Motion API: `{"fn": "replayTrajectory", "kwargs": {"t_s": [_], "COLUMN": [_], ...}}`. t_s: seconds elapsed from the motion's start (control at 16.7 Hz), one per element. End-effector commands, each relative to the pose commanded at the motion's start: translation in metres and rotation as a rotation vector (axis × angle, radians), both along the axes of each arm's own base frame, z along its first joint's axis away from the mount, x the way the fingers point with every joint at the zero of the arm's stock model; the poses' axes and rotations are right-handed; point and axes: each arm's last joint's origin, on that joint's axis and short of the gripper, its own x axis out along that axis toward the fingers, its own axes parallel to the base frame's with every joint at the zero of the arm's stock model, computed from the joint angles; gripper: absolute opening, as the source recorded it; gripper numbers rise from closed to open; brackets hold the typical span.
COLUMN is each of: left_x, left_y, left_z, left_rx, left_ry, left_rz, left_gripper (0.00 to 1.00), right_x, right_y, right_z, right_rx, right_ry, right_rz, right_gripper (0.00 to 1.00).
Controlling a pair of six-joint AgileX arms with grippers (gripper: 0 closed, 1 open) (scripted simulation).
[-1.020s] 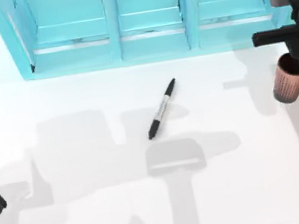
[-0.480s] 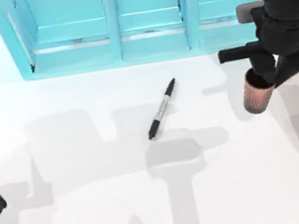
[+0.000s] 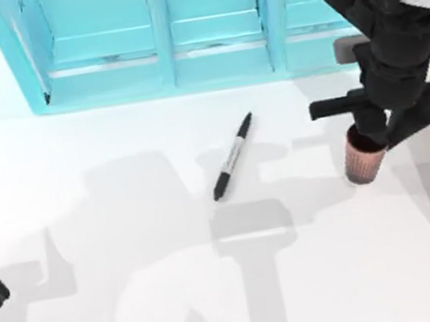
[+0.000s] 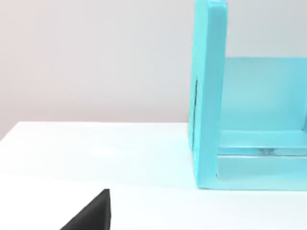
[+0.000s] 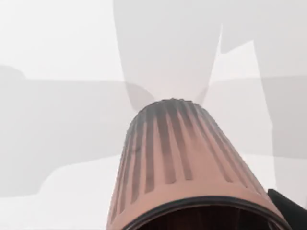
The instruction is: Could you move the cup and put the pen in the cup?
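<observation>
At right-centre of the table we've got the cup (image 3: 360, 162) pinched at its rim by our right gripper (image 3: 379, 133); pen (image 3: 232, 157) lies to its left, well apart. Set cup down upright, w/o tipping, near pen. Left arm parked at left edge.

no readable text, label, brand, number or sign anywhere. only a faint line of small print along the grey-white barrel of the pen (image 3: 232, 157), far too small to make out.
</observation>
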Motion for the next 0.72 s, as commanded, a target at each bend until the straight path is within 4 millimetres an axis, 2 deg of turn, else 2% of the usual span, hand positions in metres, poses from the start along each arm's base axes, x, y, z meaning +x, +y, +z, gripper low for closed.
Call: {"fn": "replayTrajectory", "kwargs": {"t_s": [0.12, 0.72], "left_x": [0.0000, 0.0000], "left_y": [0.0000, 0.0000], "left_z": [0.0000, 0.0000], "left_rx": [0.000, 0.000], "left_ry": [0.000, 0.000], "left_rz": [0.000, 0.000], "left_gripper": [1.00, 1.00], "right_x": [0.0000, 0.0000], "right_y": [0.0000, 0.0000], "right_z": [0.0000, 0.0000], "right_rx": [0.000, 0.000], "right_ry": [0.000, 0.000], "right_rz": [0.000, 0.000], "right_gripper": [0.00, 0.75]}}
